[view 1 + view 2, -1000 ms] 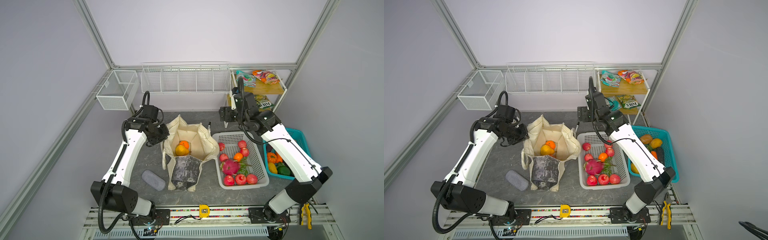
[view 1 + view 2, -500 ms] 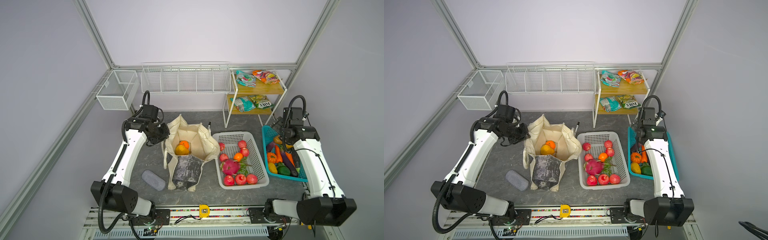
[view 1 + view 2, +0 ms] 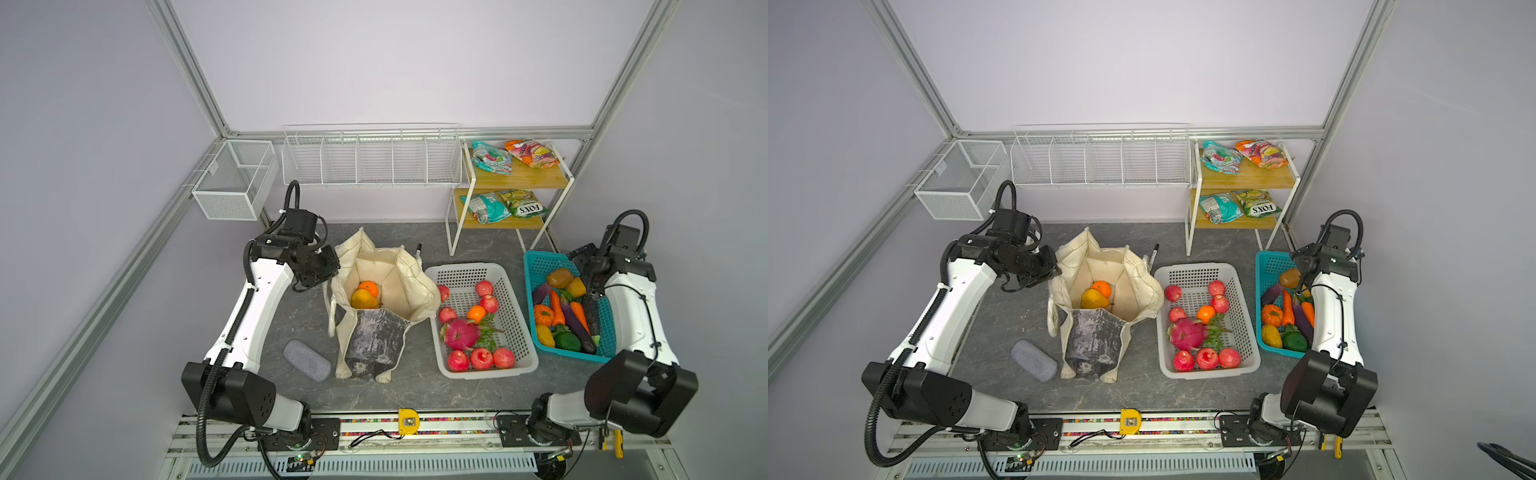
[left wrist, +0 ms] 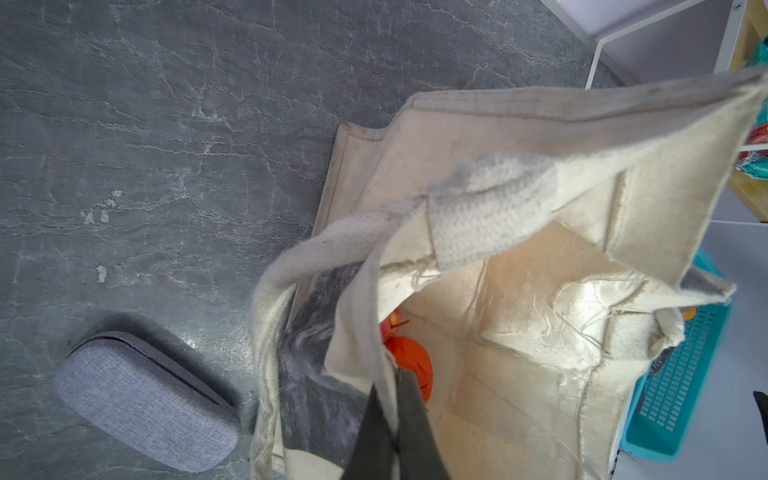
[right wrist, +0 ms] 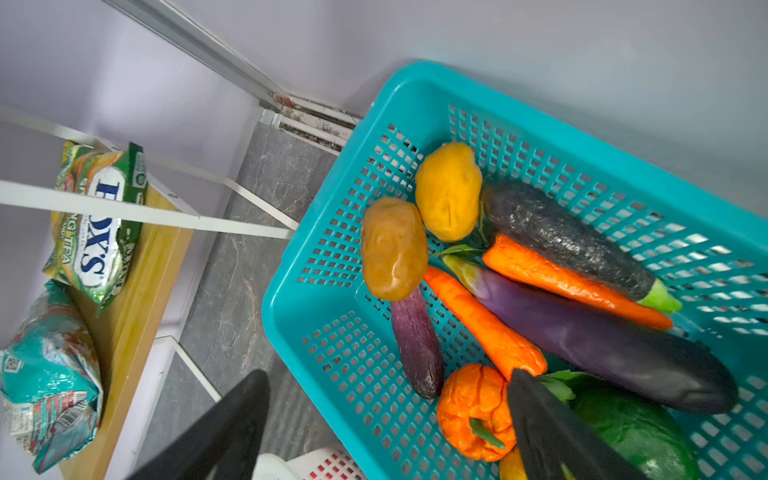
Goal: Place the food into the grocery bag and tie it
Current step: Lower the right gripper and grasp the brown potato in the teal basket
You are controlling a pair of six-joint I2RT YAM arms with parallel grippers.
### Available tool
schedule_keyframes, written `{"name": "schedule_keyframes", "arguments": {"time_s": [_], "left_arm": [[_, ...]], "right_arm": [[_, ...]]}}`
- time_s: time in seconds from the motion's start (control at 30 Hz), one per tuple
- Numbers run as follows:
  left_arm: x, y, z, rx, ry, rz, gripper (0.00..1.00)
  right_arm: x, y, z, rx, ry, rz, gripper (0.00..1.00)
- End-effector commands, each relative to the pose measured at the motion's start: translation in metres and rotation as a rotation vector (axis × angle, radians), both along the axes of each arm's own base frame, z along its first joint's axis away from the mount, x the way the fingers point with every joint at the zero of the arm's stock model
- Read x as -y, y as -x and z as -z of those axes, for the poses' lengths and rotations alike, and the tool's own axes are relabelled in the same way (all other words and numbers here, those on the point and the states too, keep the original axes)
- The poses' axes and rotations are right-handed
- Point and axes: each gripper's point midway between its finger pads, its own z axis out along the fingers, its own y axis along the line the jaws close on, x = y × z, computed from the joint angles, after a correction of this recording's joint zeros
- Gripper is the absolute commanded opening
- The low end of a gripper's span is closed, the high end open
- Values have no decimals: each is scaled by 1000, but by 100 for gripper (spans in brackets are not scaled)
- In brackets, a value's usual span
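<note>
- My left claw (image 4: 390, 384) is pressed together on the grocery bag (image 3: 409, 286). It pinches the cream rim on the side nearest that arm, and the left wrist view shows cloth caught between the fingers.
- The bag stands open on the table (image 3: 299, 324), between the grey case (image 3: 306, 360) and the white basket (image 3: 465, 272). Its dark marbled panel faces the front rail.
- At the bottom of the bag I see an orange (image 3: 368, 287) touching a yellow pear (image 3: 360, 299).
- My right claw (image 5: 388, 374) is spread wide and holds nothing. It hangs over the teal basket (image 5: 316, 232) — one finger above the small orange pumpkin (image 5: 473, 409), the other outside the basket wall, above the table.
- That basket also holds two potatoes (image 5: 392, 249), carrots (image 5: 478, 320) and aubergines (image 5: 582, 336).
- The white basket holds red apples (image 3: 482, 358) and a dragon fruit (image 3: 459, 333).
- Four snack packets (image 3: 491, 156) lie on the shelf (image 3: 536, 174), two on each level.
- A black marker (image 3: 418, 250) lies just behind the bag.
</note>
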Motion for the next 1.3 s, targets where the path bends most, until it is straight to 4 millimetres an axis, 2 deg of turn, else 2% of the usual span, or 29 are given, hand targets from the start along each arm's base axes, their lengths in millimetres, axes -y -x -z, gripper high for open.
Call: {"name": "schedule_keyframes", "arguments": {"time_s": [0.0,0.13,0.53,0.9,1.27], "left_arm": [[-5,-5,-7,51,-28,10,0],[-8,-6,-12,72,-47,15,0],[-9,-12,-13,89,-60,14,0],[-6,-23,-3,68,-59,15,0],[-8,-32,-2,60,-62,2,0]], "right_arm": [[-8,-10,19,20,-117,12,93],[-9,-19,38,3,-181,33,95],[1,-32,80,-65,-269,171,98],[12,-52,97,-80,-255,169,96],[18,-71,117,-99,-283,183,97]]}}
